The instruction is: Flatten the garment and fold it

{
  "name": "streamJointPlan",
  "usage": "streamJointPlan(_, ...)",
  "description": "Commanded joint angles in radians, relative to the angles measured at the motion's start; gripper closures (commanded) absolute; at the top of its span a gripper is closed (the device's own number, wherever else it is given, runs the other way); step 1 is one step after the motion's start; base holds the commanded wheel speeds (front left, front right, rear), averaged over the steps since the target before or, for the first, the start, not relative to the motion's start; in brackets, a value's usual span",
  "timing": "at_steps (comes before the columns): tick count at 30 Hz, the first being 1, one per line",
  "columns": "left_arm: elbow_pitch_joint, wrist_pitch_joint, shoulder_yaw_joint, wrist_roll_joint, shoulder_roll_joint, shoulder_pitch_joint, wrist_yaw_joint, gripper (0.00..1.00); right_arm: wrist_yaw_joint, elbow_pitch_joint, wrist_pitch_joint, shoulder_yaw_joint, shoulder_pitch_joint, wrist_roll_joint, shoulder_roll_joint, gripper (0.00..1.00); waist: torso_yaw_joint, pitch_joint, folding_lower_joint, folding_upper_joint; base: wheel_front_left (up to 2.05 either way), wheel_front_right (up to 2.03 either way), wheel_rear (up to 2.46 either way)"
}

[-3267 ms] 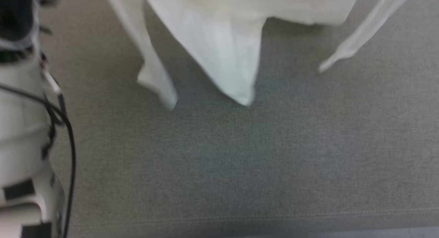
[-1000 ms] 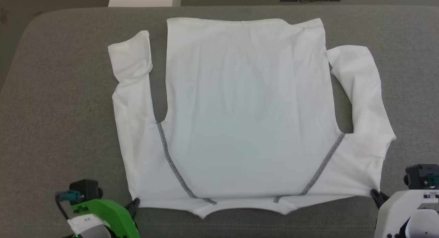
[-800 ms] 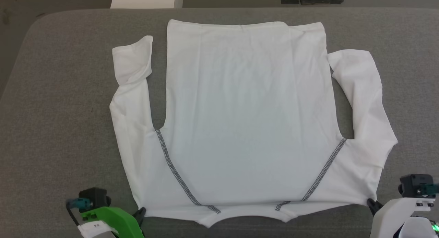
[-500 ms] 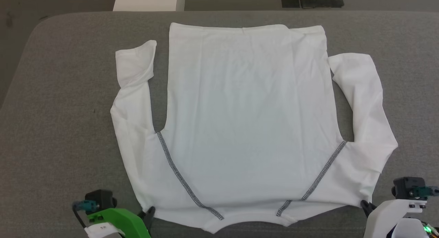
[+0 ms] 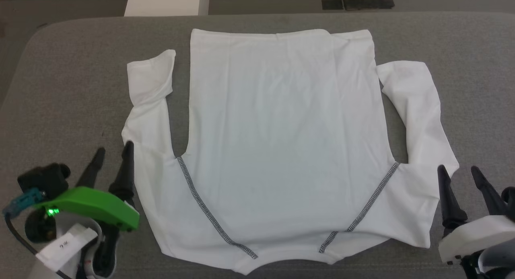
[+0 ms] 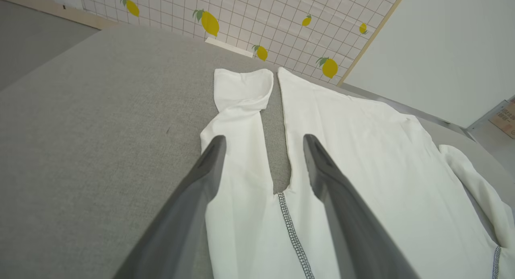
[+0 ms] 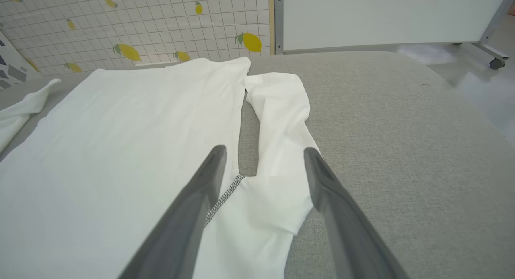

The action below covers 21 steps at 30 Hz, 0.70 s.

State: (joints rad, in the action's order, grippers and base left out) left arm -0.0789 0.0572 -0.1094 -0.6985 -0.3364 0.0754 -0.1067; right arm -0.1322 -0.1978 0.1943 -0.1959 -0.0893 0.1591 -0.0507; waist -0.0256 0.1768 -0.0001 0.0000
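The shirt [image 5: 281, 142] lies spread flat on the grey tabletop [image 5: 72, 82], neckline nearest the robot and sleeves turned up beside the body. The left gripper [image 5: 114, 148] is at the left sleeve's edge and the right gripper [image 5: 458, 169] at the right sleeve's. Both pairs of fingers [image 5: 124, 170] stand wide apart, holding nothing.

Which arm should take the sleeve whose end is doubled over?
Probably left: the left claw stands open beside that sleeve of the garment; the right claw is at the opposite side.

Garment [image 5: 281, 130] on table [image 5: 72, 70] between left end effector [image 5: 114, 146] and right end effector [image 5: 458, 168].
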Motion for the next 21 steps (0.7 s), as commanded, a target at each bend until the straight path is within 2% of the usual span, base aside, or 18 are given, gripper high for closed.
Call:
streamJointPlan(1,0.009,-0.019,-0.001,0.032,-0.027,0.053,0.021,0.0,0.002,-0.005,-0.039,0.013,0.034,-0.011,0.0,0.0,-0.017,0.033,0.0001,0.0,0.0,0.0,0.0)
streamJointPlan(6,0.088,-0.005,-0.023,0.079,-0.1,0.256,0.09,0.0,0.002,0.008,-0.129,0.048,0.104,-0.024,0.0,0.0,-0.046,0.119,0.0001,0.0,0.0,0.0,0.0)
streamJointPlan(12,0.201,0.143,-0.082,0.071,-0.138,0.549,0.162,0.0,0.002,0.01,-0.156,0.066,0.183,-0.029,0.0,0.0,-0.074,0.232,0.0001,0.0,0.0,0.0,0.0)
streamJointPlan(17,0.299,0.268,-0.121,0.065,-0.151,0.758,0.185,0.0,0.002,-0.001,-0.185,0.071,0.251,-0.024,0.0,0.0,-0.114,0.313,0.0001,0.0,0.0,0.0,0.0)
streamJointPlan(21,0.378,0.375,-0.153,0.067,-0.156,0.865,0.184,0.0,0.002,0.003,-0.216,0.079,0.295,-0.017,0.0,0.0,-0.146,0.358,0.0001,0.0,0.0,0.0,0.0)
